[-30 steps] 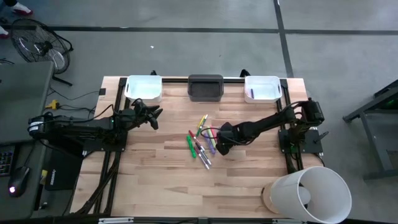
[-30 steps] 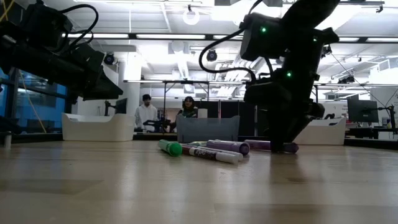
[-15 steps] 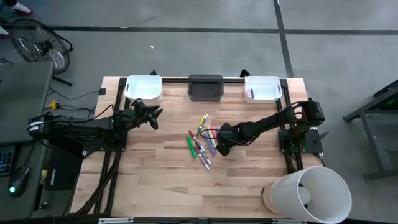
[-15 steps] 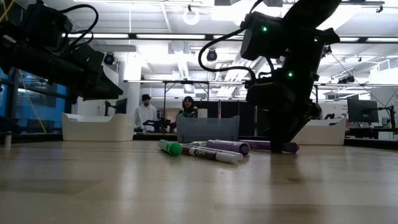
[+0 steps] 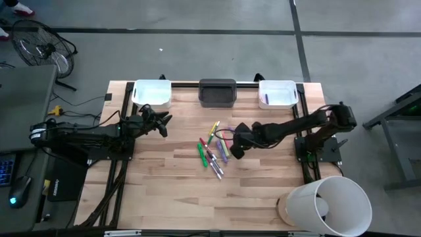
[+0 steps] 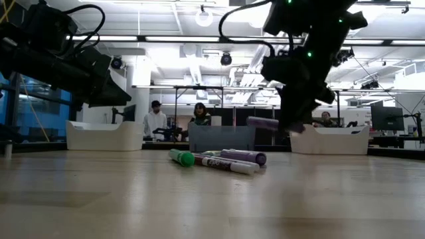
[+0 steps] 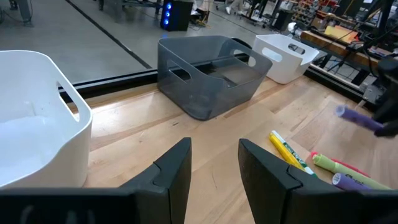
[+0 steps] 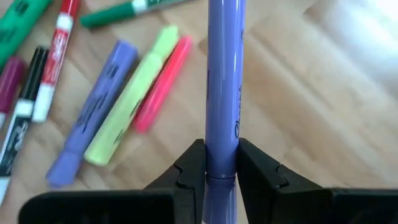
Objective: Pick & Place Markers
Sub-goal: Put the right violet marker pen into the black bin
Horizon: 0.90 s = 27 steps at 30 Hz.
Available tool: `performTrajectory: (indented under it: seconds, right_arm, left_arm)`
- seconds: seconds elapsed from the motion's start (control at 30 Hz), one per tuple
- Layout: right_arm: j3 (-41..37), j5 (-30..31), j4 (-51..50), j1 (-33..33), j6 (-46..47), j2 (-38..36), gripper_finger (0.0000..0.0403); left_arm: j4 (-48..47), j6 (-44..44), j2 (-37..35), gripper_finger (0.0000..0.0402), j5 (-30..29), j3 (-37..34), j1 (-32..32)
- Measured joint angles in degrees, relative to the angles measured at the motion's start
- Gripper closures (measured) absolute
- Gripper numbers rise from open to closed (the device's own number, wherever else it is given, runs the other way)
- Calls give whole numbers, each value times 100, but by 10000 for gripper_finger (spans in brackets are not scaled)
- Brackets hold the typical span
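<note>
Right gripper (image 8: 221,163) has lifted off the wood-plank table (image 5: 164,178), clamped on a smooth purple marker (image 8: 222,81). Left gripper (image 7: 214,163) fingers apart, centre-left, high view.

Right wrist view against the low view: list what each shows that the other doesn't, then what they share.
Only the right wrist view shows the right gripper pinching the purple marker between its fingers, with the yellow-green marker and pink marker on the wood below.

Only the low view shows the grey bin, two white bins, people in the room behind, and the left gripper hanging off the table.

Both show that purple marker lifted clear of the pile.
</note>
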Motion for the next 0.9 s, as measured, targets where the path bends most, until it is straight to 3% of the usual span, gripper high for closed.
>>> performTrajectory:
  seconds: [0.27,0.9]
  right_arm:
    - [4,99,376,-338,-521,-233,337]
    - [13,-263,2735,-1526,-2707,-244,336]
  left_arm:
    - [0,0,0,271,-1,0,0]
    - [0,0,0,271,-2,0,0]
